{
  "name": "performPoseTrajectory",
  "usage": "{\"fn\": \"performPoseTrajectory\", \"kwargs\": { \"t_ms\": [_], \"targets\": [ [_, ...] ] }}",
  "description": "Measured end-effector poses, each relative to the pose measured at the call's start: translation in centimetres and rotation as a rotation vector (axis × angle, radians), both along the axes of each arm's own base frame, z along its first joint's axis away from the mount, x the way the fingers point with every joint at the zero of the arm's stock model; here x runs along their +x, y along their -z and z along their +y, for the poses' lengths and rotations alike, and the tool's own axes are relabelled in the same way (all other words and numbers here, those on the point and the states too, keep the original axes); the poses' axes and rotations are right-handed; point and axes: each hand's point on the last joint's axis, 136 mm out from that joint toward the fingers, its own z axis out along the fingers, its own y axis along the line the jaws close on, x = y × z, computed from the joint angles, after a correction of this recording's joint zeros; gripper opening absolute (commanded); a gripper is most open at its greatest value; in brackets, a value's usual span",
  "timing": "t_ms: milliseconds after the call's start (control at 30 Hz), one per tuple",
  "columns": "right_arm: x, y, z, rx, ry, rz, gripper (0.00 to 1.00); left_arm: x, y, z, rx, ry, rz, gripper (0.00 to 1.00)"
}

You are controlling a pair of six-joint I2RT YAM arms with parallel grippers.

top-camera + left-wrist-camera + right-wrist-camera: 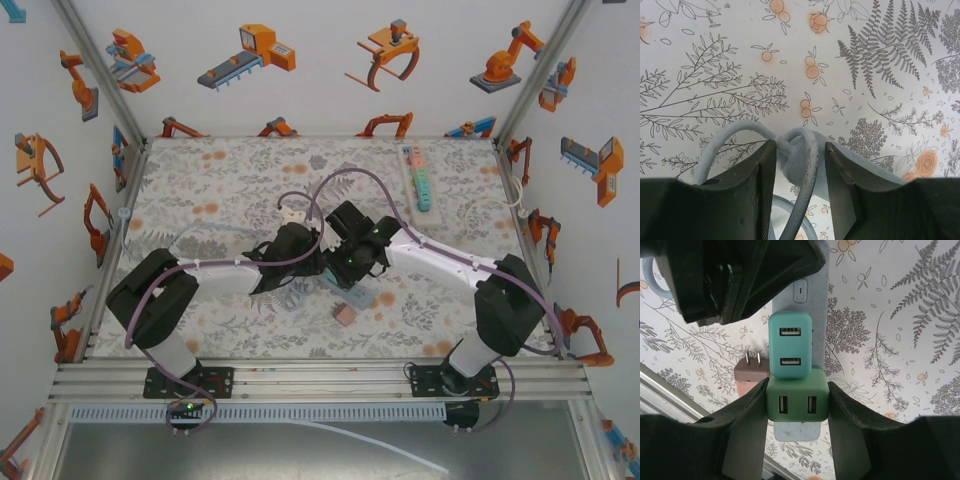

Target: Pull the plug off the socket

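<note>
A dark green plug [797,400] with two USB ports sits in the grey-blue socket strip [796,431], and my right gripper [797,407] is shut on its two sides. A teal plug [790,345] is plugged in just beyond it. My left gripper [800,150] is part open at the socket strip's [794,169] cable end, with the grey cable [730,135] looping between and beside the fingers. Seen from above, both grippers meet mid-table, the left one [292,275] and the right one [352,275] over the strip [363,297].
A brown plug [751,377] lies loose on the cloth in front of the strip, prongs up [345,314]. A second strip [418,178] with coloured plugs lies at the back right. A white plug [291,210] on a cable rests behind the arms.
</note>
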Motion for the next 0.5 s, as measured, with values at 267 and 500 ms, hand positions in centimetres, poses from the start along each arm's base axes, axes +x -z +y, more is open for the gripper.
{"fn": "performPoseTrajectory", "kwargs": {
  "t_ms": [267, 500],
  "targets": [
    [-0.2, 0.3, -0.2, -0.003, -0.013, 0.001, 0.00, 0.0, 0.0, 0.0, 0.004, 0.002, -0.004, 0.43],
    [0.4, -1.2, -0.7, 0.046, 0.011, -0.007, 0.00, 0.0, 0.1, -0.1, 0.011, 0.005, -0.010, 0.42]
  ]
}}
